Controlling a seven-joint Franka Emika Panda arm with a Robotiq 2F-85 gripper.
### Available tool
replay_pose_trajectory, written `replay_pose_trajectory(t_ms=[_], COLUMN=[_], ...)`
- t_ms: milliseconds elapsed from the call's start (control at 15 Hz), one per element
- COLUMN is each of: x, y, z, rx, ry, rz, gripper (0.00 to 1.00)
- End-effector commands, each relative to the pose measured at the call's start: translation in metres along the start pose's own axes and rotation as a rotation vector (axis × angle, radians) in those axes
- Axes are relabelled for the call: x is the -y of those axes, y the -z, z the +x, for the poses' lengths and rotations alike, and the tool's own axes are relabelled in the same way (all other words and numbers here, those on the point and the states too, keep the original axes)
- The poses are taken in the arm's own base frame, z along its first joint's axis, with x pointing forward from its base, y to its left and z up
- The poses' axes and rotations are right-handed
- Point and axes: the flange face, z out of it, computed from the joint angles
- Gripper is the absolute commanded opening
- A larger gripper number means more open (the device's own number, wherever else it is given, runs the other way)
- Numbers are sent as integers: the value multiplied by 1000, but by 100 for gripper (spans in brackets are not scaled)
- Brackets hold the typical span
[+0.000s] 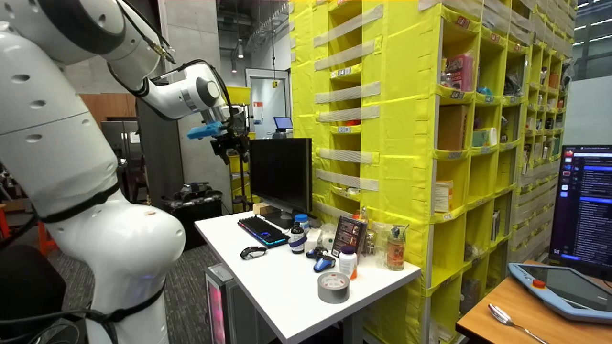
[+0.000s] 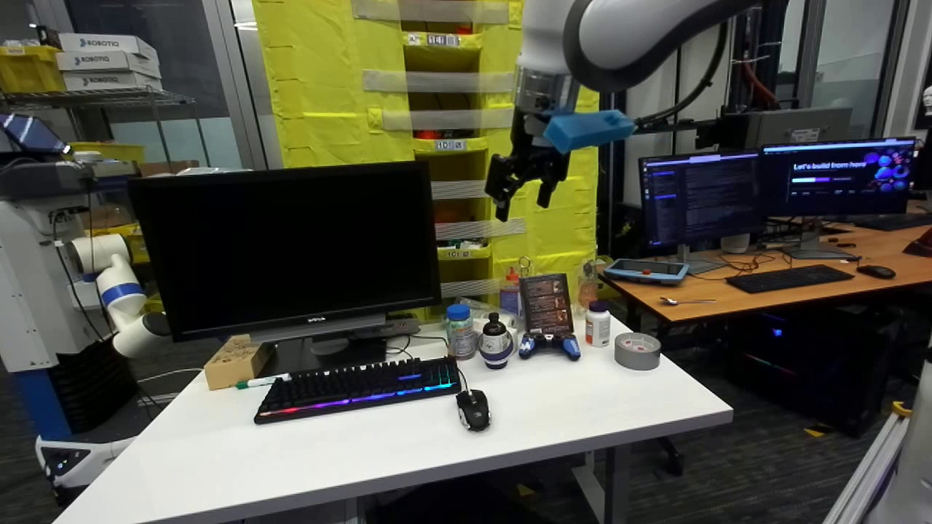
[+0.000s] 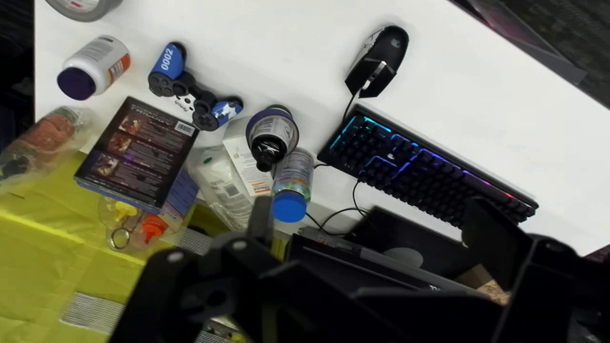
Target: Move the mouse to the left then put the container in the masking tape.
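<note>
Black mouse [image 3: 380,61]: sat upper right in the wrist view.
White container [image 3: 97,64]: stood upper left there, near grey tape [image 3: 93,13].
Pincer [image 2: 523,207]: hung upper middle in an exterior view, wide open, holding nothing.

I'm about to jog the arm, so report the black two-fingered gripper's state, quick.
Black two-fingered gripper: open, holding nothing.

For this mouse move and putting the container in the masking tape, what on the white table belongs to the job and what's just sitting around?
Belongs to the job:
mouse, dark, corded
container, apparently the white purple-capped bottle
masking tape, apparently the grey roll

Just sitting around:
keyboard
game controller
dark bottle
blue-capped bottle
disc case
monitor
marker
</note>
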Motion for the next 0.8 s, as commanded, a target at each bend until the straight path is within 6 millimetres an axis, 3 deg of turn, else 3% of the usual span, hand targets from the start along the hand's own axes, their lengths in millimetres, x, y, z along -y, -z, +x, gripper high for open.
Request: replay_pose_trajectory(t_ms=[0,333,733], x=[43,88,96], y=[-2,-26,-57], z=[31,53,81], rx=[15,84,212], ry=[26,98,130], rz=[-18,-78,-101], gripper=[100,100,100])
